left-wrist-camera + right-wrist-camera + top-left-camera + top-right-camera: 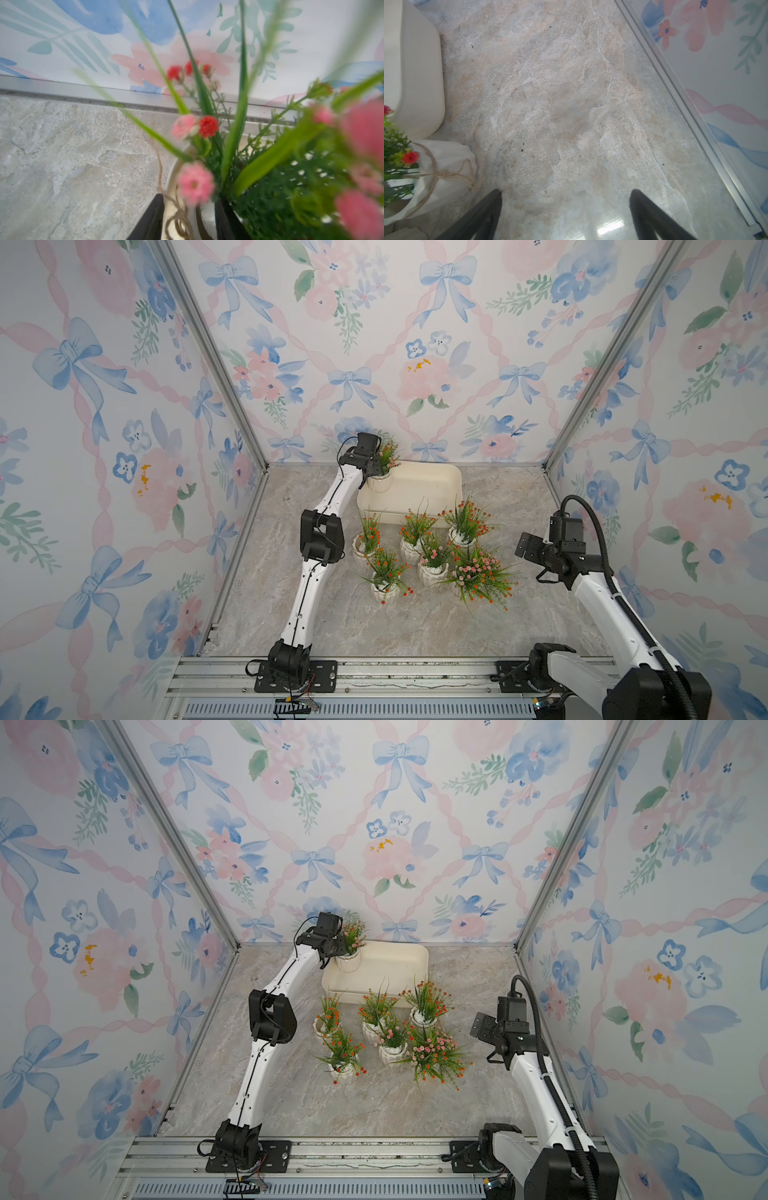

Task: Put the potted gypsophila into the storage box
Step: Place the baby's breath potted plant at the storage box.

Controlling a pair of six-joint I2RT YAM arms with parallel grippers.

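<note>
Potted gypsophila with pink and red blossoms sits at the far left corner of the storage box. The box is a shallow cream tub set near the middle of the worktop's far edge. The left gripper is at this pot's rim, its arm stretched up the left side of the worktop. In the left wrist view, its two black fingers stand either side of the pot's white rim, with a loop of twine between them. They are partly apart, but I cannot tell whether they press the rim or have let go. Nor do the top views show whether the pot's base rests on the box floor.

Six more pots of the same plant stand in a tight cluster on the worktop just in front of the box, their sprigs overlapping. The right gripper hangs over bare worktop towards the right edge, jaws spread wide and holding nothing. The nearest pot is just beside it.

The main risk, as I judge it, is the twine. If a finger catches the loop as the left arm pulls back, the pot could be dragged up the box wall or tipped over the low rim. If the jaws let go before the base is down, the pot would drop and might land tilted. Later pickups carry their own hazard, because the tangled foliage of the cluster could pull a neighbouring pot over.
</note>
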